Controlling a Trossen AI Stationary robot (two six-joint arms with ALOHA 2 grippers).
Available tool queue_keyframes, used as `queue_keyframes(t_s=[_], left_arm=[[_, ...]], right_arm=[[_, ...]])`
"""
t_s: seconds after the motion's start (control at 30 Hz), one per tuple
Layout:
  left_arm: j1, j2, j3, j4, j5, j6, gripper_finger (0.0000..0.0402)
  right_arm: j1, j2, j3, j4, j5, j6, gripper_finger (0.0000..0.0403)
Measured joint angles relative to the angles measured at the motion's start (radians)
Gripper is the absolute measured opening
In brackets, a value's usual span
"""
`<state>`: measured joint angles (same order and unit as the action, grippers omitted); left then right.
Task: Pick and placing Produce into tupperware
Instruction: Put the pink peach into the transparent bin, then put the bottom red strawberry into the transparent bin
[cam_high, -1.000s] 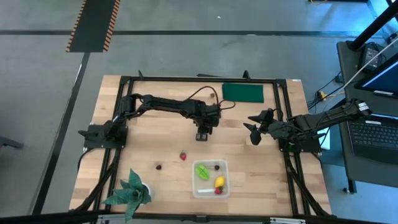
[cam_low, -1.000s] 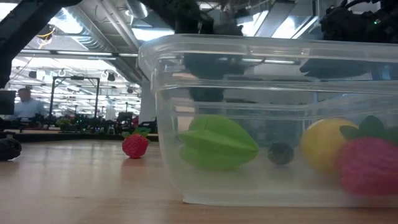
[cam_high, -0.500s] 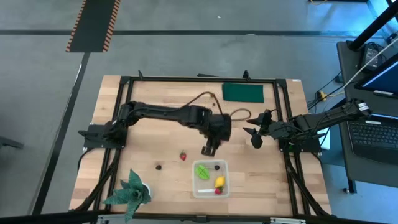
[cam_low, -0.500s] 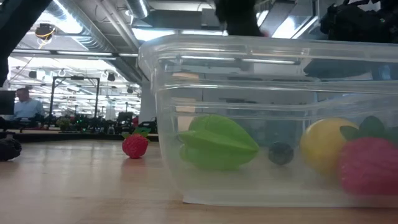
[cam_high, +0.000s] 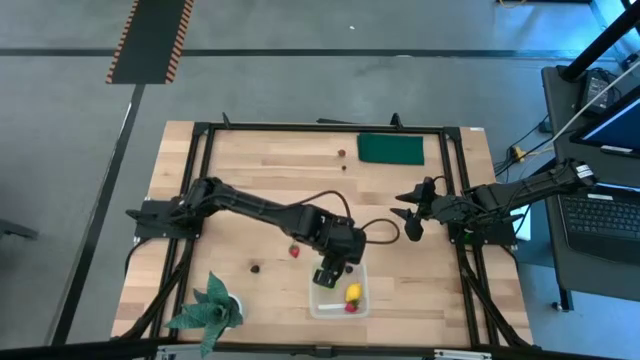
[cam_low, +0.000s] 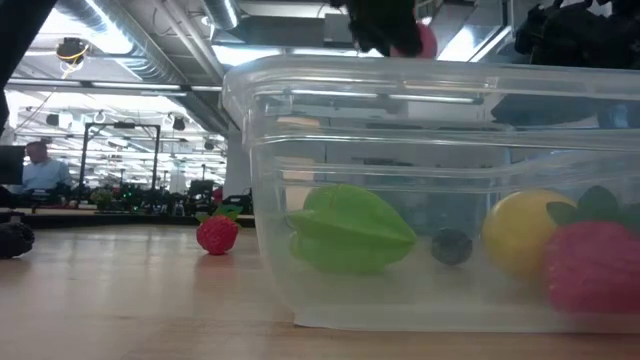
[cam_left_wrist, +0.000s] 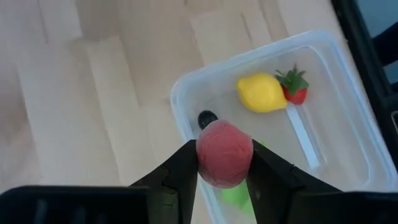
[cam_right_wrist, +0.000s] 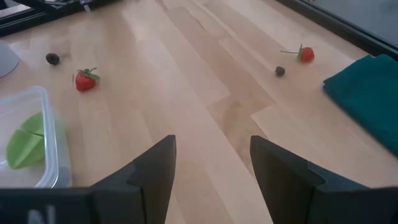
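Observation:
The clear tupperware (cam_high: 338, 288) sits near the table's near edge and holds a lemon (cam_left_wrist: 261, 92), a strawberry (cam_left_wrist: 293, 87), a light green piece (cam_low: 350, 230) and a tiny dark berry (cam_left_wrist: 206, 118). My left gripper (cam_high: 326, 274) hovers over the container's far-left part, shut on a round red fruit (cam_left_wrist: 224, 154). Another strawberry (cam_high: 294, 251) and a dark berry (cam_high: 255, 268) lie on the wood left of the container. My right gripper (cam_high: 411, 216) waits open near the right side, touching nothing. My left gripper pinches the round red fruit's two opposite sides (cam_left_wrist: 202, 155) between its two fingers, which come from above and point down. The fruit is lifted clear and hangs above the tupperware's rim (cam_low: 425, 40).
A dark green pad (cam_high: 391, 148) lies at the far edge, with a small red cherry (cam_right_wrist: 305, 54) and a dark berry (cam_right_wrist: 280, 71) beside it. A teal leafy plant (cam_high: 208, 308) stands at the near-left corner. A white stick (cam_left_wrist: 305, 134) lies in the container.
My left gripper has travelled from the table's middle toward the near edge, carrying the red fruit, and now stands above the tupperware. In the low view it has come in above the container's rim.

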<state>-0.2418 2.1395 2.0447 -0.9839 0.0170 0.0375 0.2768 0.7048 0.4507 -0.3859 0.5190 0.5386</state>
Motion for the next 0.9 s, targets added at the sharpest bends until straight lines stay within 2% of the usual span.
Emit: queue_keyframes(t_s=[0.2,0.47,0.9], left_arm=[[-0.004,-0.001,-0.133,0.096,0.0,-0.08,0.0109],[-0.004,-0.002,-0.259,0.198,-0.005,-0.113,0.0138],[-0.003,-0.003,-0.284,0.234,-0.016,-0.114,0.0158]], right_arm=[[0.001,0.0,0.0,0.001,-0.006,0.001,0.0208],[0.0,0.0,0.0,0.001,-0.018,0.0,0.0208],[0.001,0.0,0.0,0.001,-0.035,0.004,0.0208]])
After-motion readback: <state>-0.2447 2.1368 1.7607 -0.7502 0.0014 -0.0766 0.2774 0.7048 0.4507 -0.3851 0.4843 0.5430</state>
